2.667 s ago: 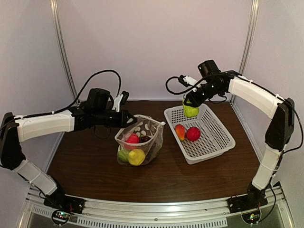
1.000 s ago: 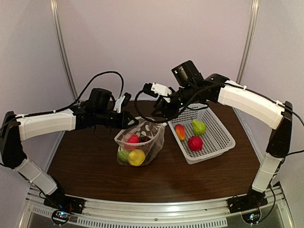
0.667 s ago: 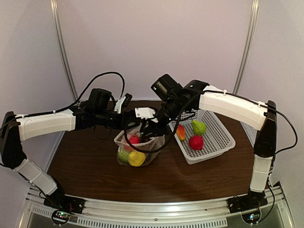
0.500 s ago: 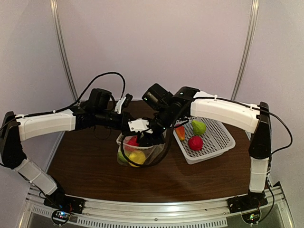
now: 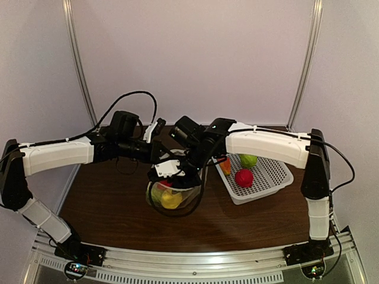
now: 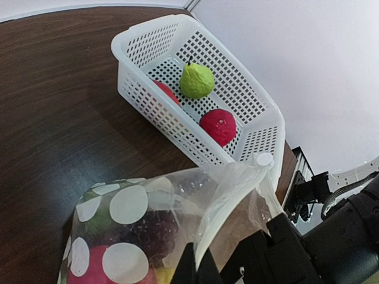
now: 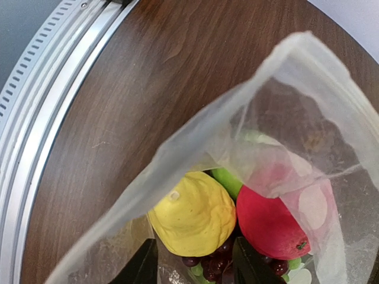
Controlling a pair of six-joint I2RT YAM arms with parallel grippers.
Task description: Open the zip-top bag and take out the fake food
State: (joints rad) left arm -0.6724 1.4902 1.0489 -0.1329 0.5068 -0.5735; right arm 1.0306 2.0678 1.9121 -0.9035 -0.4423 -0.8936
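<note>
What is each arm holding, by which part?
The left arm's fingers pinch the clear white-dotted plastic zip-top bag by its top rim. The right arm's fingers, open at its mouth, hold nothing.

Pale walls (image 5: 195, 59), dark wooden table (image 5: 106, 207)

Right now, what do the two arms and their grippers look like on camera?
The left arm and right arm are white shells with black joints and bases. A black cable loops at each wrist, beside a white mount. The left gripper is black.
</note>
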